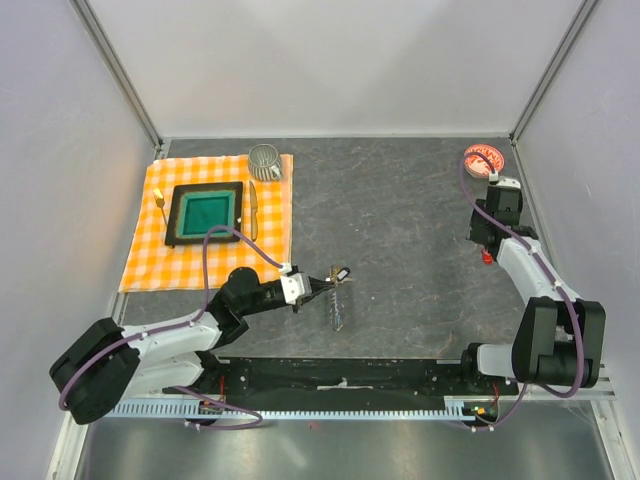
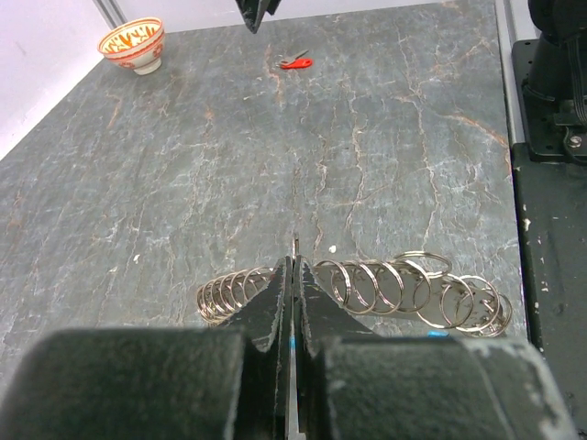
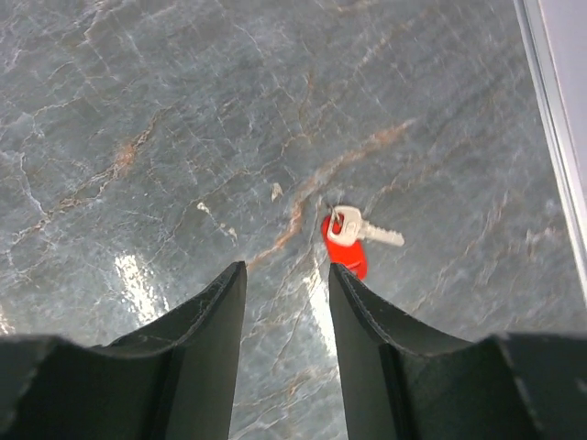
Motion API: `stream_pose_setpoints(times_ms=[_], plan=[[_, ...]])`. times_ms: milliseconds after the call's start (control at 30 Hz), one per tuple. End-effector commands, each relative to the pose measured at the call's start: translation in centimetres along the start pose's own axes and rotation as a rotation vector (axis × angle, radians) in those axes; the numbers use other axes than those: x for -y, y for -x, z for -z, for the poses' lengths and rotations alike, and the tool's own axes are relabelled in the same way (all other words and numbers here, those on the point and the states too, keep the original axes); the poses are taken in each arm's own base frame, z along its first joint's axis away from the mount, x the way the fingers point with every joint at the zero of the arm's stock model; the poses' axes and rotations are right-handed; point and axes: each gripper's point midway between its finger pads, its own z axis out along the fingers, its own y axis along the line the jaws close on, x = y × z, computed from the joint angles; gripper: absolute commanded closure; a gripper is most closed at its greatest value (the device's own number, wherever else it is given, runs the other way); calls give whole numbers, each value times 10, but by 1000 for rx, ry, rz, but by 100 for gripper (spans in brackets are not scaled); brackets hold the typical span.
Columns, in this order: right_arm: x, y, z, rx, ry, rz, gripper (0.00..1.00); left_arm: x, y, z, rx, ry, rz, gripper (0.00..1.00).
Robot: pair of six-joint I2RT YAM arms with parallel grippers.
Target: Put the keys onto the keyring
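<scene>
The keyring (image 2: 367,289), a row of linked silvery rings with a blue tag (image 2: 438,333), is held up off the dark stone table in my left gripper (image 2: 293,261); it also shows in the top view (image 1: 338,312). The left gripper (image 1: 320,290) is shut on the keyring, one of its rings seen edge-on. A black-and-white tagged key (image 1: 341,272) sits right by its tips. A red-headed key (image 3: 347,240) lies flat on the table just ahead of my right gripper (image 3: 287,268), which is open and empty above it (image 1: 486,243).
An orange checked cloth (image 1: 150,265) at the left holds a green tray with a black rim (image 1: 206,212), a metal mug (image 1: 264,160) and yellow-handled cutlery (image 1: 160,200). A red-and-white bowl (image 1: 485,158) stands at the back right corner.
</scene>
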Motion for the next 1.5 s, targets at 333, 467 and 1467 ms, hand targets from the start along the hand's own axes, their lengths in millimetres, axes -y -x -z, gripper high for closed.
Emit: stream_pose_setpoints(times_ms=[333,467,1467], plan=[[16,-9,-49,-15,292,209,55,-7,25,4,53,81,-159,98],[29,-14,-58,-41,264,198,55,-7,25,4,53,85,-159,98],[35,-31,-79,-118,270,231,75,-6,26,4,53,90,-163,98]])
